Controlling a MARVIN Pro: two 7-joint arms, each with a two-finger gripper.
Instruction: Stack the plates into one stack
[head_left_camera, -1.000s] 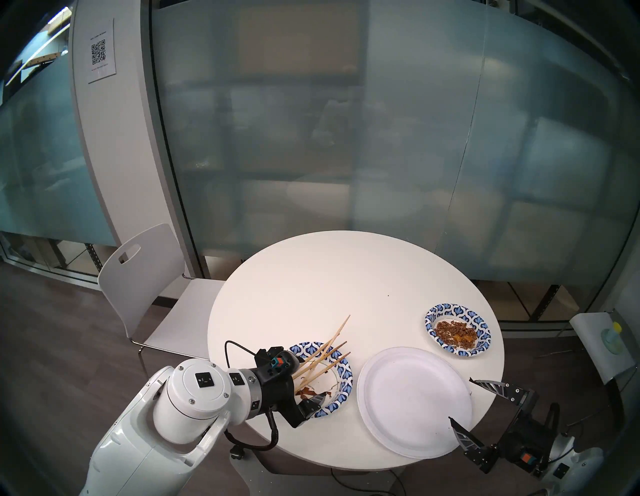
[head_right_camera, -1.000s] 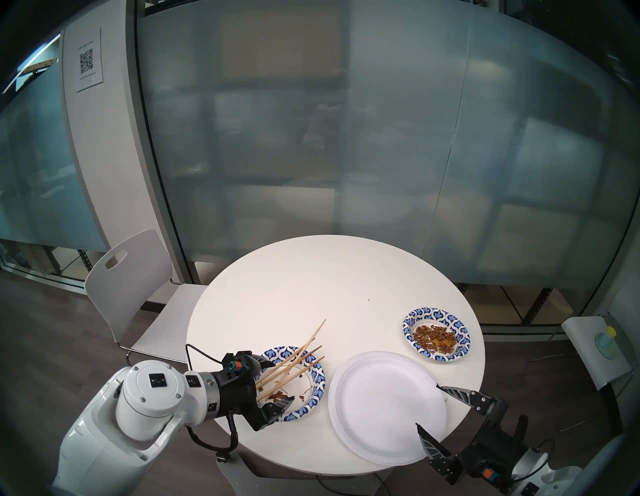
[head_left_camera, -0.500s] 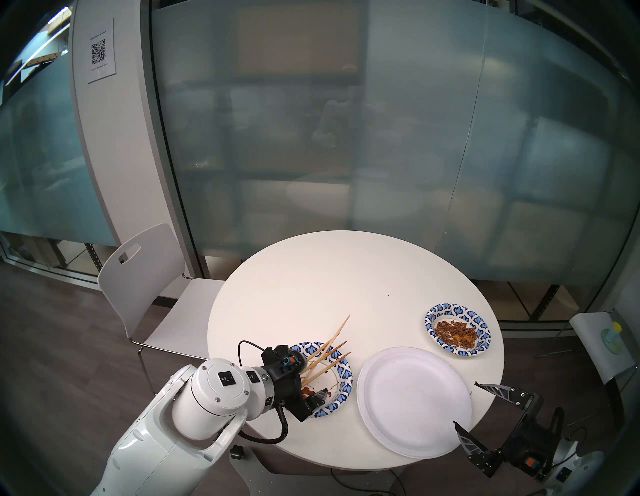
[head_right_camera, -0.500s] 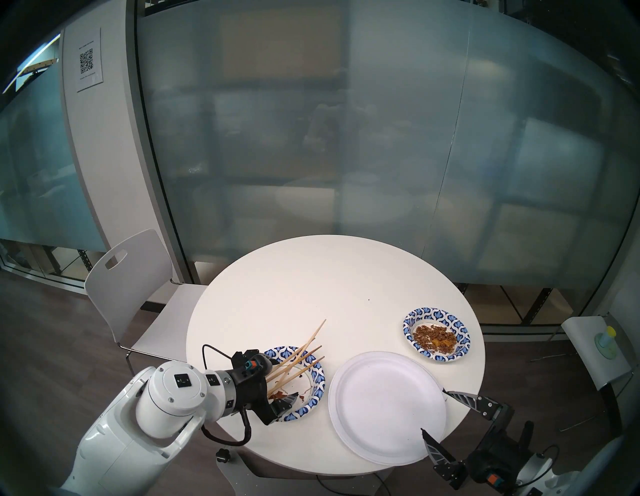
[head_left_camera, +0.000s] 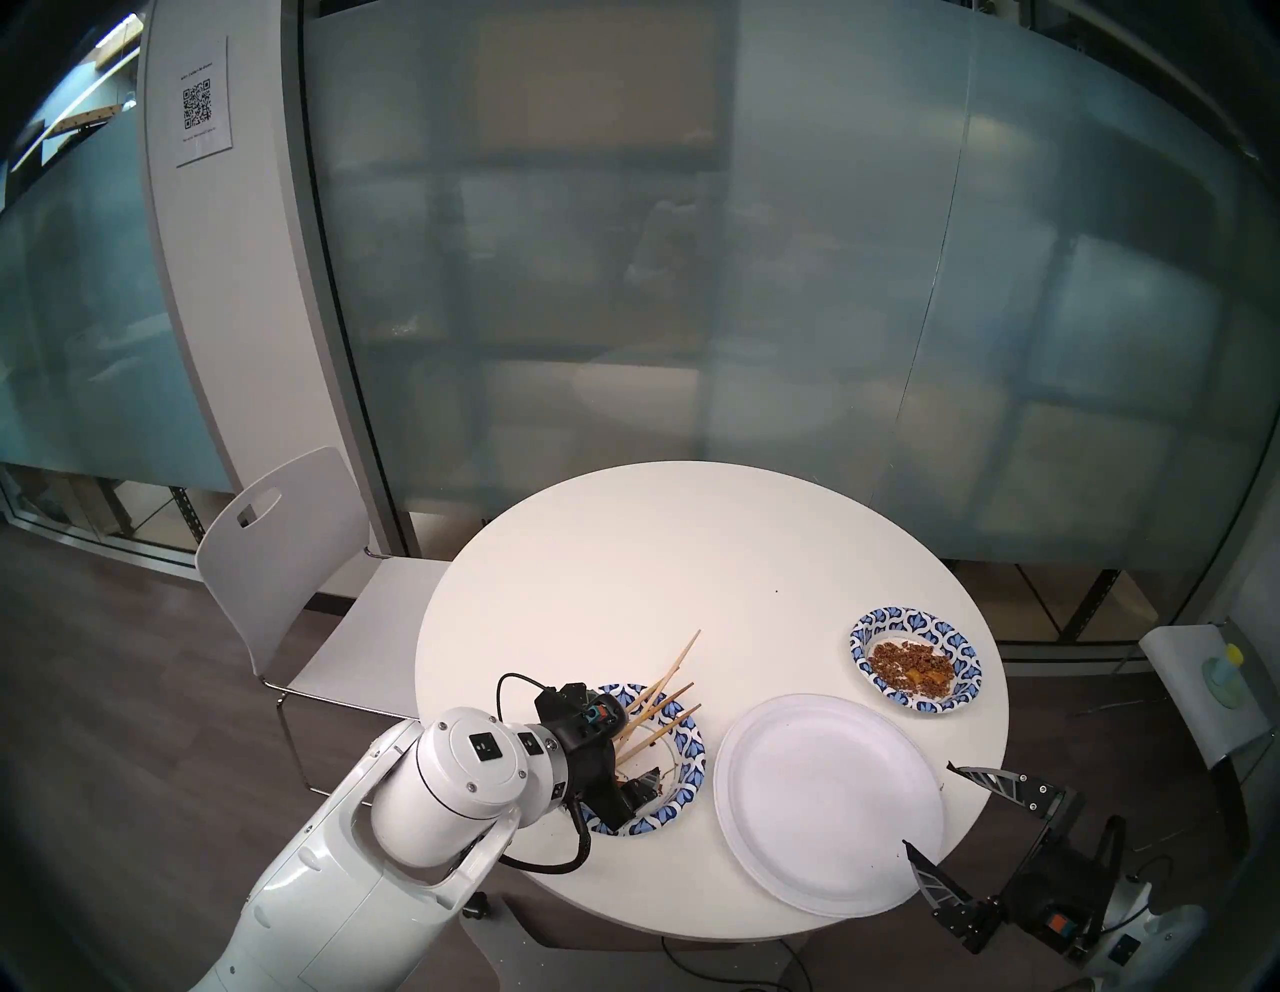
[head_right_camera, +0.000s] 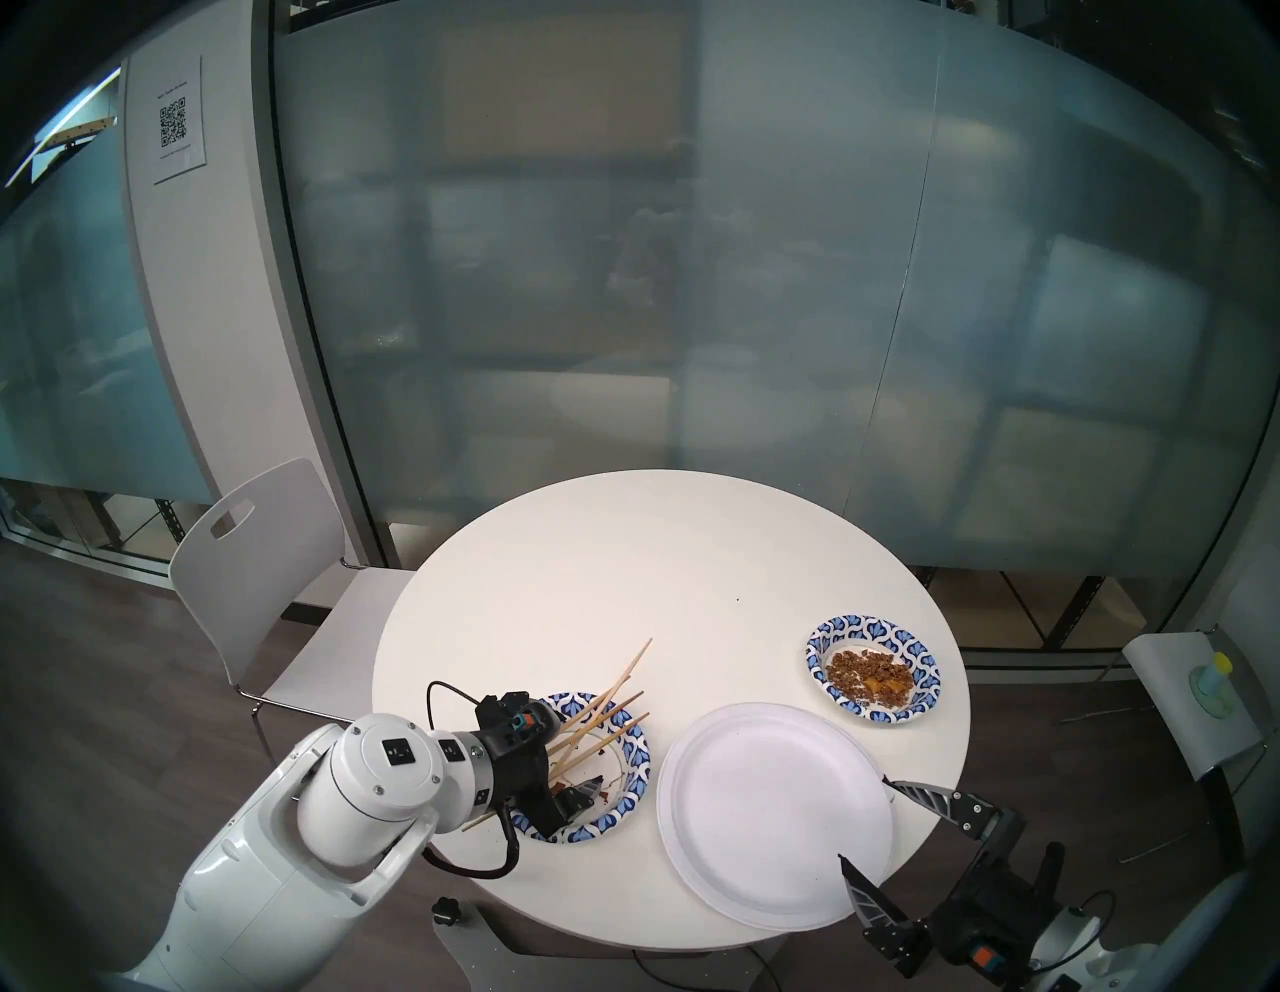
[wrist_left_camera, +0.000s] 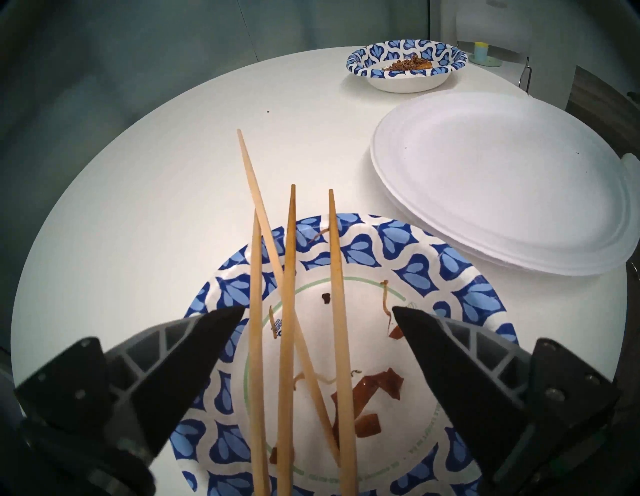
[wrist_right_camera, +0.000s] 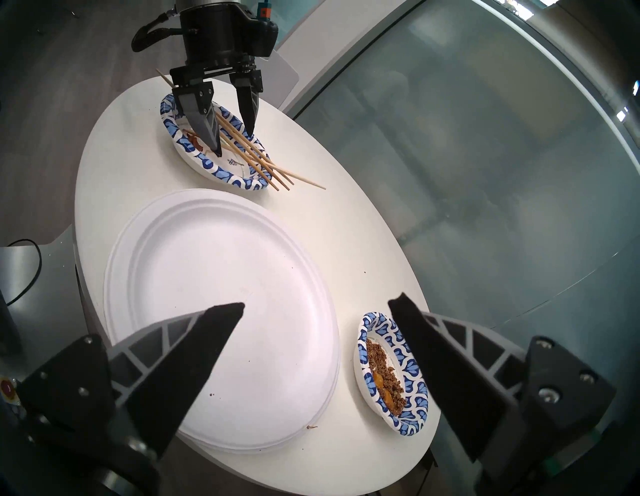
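Left end effector (wrist_left_camera: 317, 313) fingers apart, straddling chopsticks (wrist_left_camera: 289, 277) on near patterned plate (wrist_left_camera: 460, 277); stick axis along approach. Right end effector (wrist_right_camera: 317, 306) apart, farther.

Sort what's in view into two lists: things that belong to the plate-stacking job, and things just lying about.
Belongs to the job:
- white plates, two already stacked
- patterned plate with chopsticks
- patterned plate with crumbs
- left gripper, open over the chopsticks
- right gripper, open beside the white plates

Lying about:
- chopsticks
- food scraps
- chair
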